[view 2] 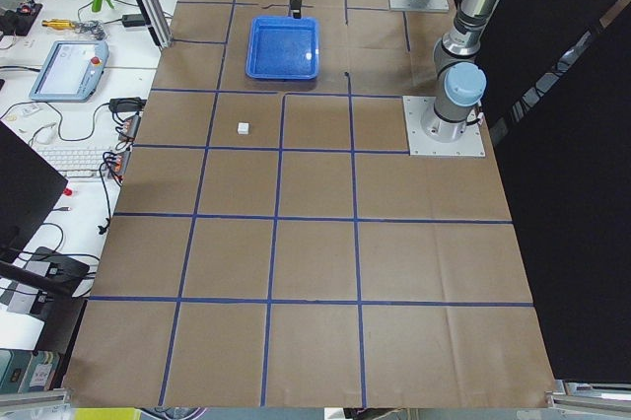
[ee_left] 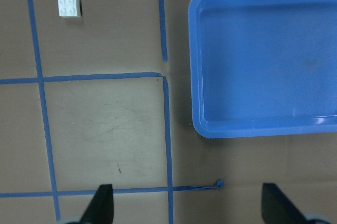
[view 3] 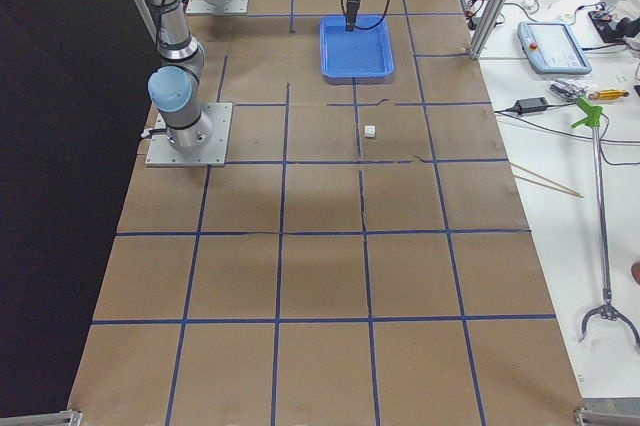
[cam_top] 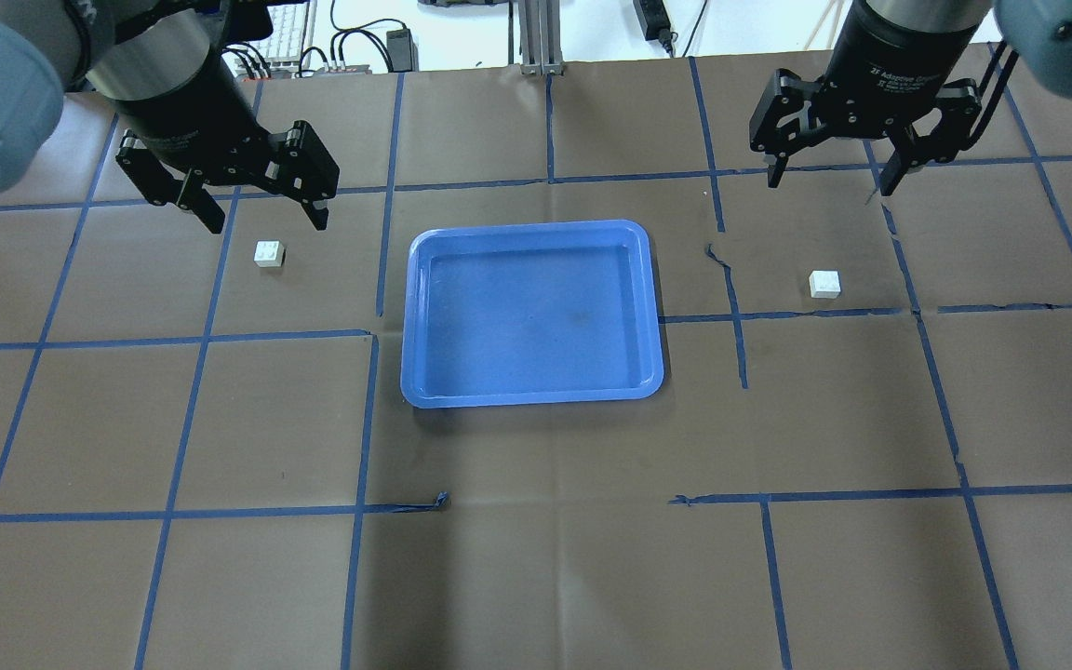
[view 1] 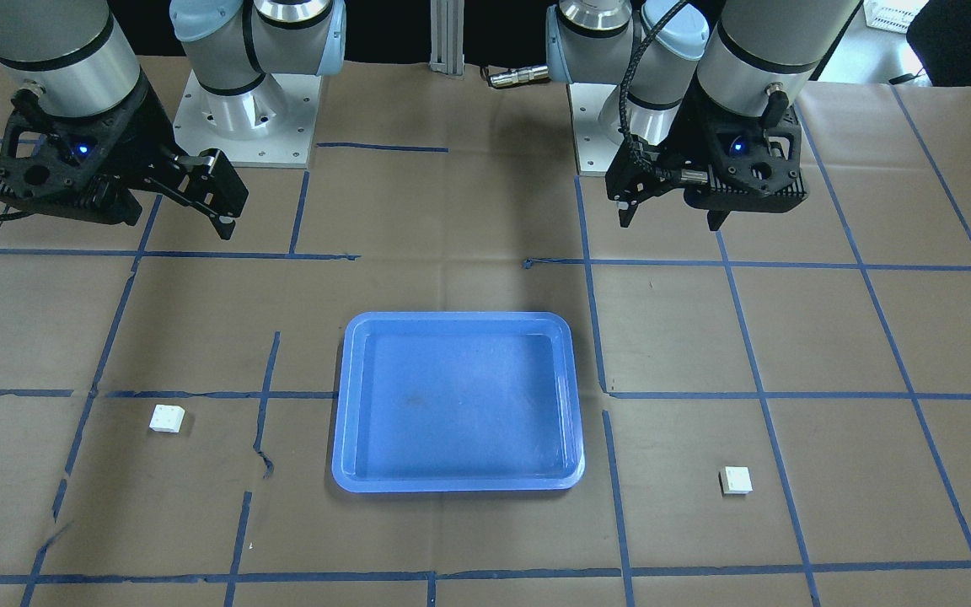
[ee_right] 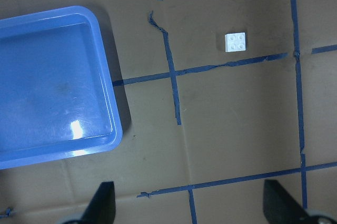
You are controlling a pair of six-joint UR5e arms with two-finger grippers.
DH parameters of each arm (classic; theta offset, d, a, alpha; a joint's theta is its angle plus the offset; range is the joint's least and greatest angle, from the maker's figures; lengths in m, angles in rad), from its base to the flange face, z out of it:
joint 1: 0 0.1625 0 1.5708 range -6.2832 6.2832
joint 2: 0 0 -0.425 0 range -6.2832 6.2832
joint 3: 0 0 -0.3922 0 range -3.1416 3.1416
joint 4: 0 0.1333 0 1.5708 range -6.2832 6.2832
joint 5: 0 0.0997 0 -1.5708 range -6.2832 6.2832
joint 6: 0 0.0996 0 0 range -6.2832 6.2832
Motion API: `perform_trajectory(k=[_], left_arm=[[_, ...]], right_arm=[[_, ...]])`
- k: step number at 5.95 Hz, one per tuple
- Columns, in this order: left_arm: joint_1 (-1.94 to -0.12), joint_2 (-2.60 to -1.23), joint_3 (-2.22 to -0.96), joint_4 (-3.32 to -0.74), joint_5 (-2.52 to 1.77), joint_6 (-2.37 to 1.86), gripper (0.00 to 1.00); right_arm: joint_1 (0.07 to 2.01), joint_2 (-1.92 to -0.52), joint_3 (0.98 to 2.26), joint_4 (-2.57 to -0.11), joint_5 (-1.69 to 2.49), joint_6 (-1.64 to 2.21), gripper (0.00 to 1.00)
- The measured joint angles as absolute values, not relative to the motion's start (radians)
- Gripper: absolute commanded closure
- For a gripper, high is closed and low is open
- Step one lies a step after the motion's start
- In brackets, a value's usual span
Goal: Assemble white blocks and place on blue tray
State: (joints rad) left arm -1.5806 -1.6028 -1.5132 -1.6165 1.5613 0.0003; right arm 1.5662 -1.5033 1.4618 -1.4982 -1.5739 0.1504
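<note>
The blue tray point(cam_top: 532, 316) lies empty mid-table, also in the front view point(view 1: 460, 405). One white block point(cam_top: 269, 253) lies on the paper to the tray's left, just below my left gripper point(cam_top: 269, 223), which hangs open and empty above the table. The other white block point(cam_top: 824, 284) lies to the tray's right, below my right gripper point(cam_top: 829, 186), also open and empty. The left wrist view shows its block point(ee_left: 69, 7) at top left and the tray point(ee_left: 196, 77) to the right. The right wrist view shows its block point(ee_right: 235, 42) and the tray point(ee_right: 108, 77).
Brown paper with a blue tape grid covers the table. The arm bases point(view 1: 245, 118) stand at the robot's edge. A keyboard, cables and an aluminium post point(cam_top: 536, 37) sit beyond the far edge.
</note>
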Motion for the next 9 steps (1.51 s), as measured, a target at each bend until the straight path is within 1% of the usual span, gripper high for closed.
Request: perform_trajectory(k=[2, 4, 6, 9], left_arm=[[-1.566, -1.609, -1.512, -1.616, 1.562, 0.006, 0.01], [-1.473, -1.648, -1.512, -1.602, 1.564, 0.009, 0.01], [-1.384, -1.754, -1.514, -1.472, 1.565, 0.052, 0.01], [-1.354, -1.958, -1.537, -1.151, 1.563, 0.173, 0.01]], right_arm=[[1.566, -1.503, 1.462, -1.498, -1.574, 0.15, 0.0], [1.566, -1.503, 1.462, -1.497, -1.574, 0.149, 0.0], [1.566, -1.503, 1.463, -1.497, -1.575, 0.149, 0.0], [1.567, -1.523, 1.471, -1.496, -1.573, 0.133, 0.0]])
